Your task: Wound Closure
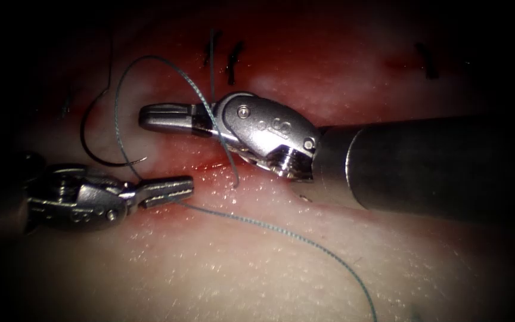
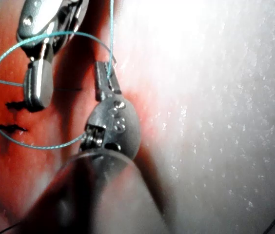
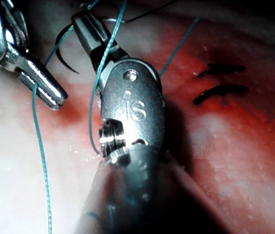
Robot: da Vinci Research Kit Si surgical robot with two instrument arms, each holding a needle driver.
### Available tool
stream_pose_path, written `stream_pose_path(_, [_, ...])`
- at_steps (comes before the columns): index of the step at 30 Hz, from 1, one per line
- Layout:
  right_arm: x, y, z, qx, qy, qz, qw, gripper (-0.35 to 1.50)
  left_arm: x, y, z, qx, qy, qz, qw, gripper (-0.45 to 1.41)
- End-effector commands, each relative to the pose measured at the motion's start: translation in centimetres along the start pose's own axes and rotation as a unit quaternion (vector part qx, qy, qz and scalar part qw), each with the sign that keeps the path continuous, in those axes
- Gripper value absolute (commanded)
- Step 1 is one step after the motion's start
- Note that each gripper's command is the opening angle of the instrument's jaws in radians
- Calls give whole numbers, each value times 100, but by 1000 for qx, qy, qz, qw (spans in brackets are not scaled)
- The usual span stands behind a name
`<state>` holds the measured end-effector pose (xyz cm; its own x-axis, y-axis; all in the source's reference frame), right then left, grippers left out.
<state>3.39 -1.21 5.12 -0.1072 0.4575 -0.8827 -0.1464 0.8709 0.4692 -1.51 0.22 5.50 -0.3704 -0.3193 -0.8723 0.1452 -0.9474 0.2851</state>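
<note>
Beside the red-stained cut [image 1: 210,162], the left steel tool [image 1: 177,188] gripped teal braided thread [image 1: 269,226], the right steel tool [image 1: 153,114] closed empty, the dark curved needle [image 1: 93,149] lying loose on pale tissue [image 1: 269,274]; looped thread risked snagging.

A pair of short dark marks [image 1: 232,61] lies near the upper middle; a third dark mark [image 1: 429,61] lies well apart, rightward.

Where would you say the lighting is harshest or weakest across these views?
Endoscope view: dark vignette at the edges; left wrist view: glare floods the tissue; needle lies free on tissue, thread drapes over the shut, empty right pincer and passes the left pincer.
</note>
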Motion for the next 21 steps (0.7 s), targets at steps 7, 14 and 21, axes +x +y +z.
stream_pose_path(7, [0,-2,18,5,3,0,1000,-35,0,-2,16,-24,17,9,1000,-45])
stream_pose_path(14, [-2,-2,28,32,10,2,999,-35,3,-5,17,-66,23,13,997,-45])
stream_pose_path(21, [-3,0,43,24,10,1,1000,-35,15,-5,29,-81,27,21,996,-45])
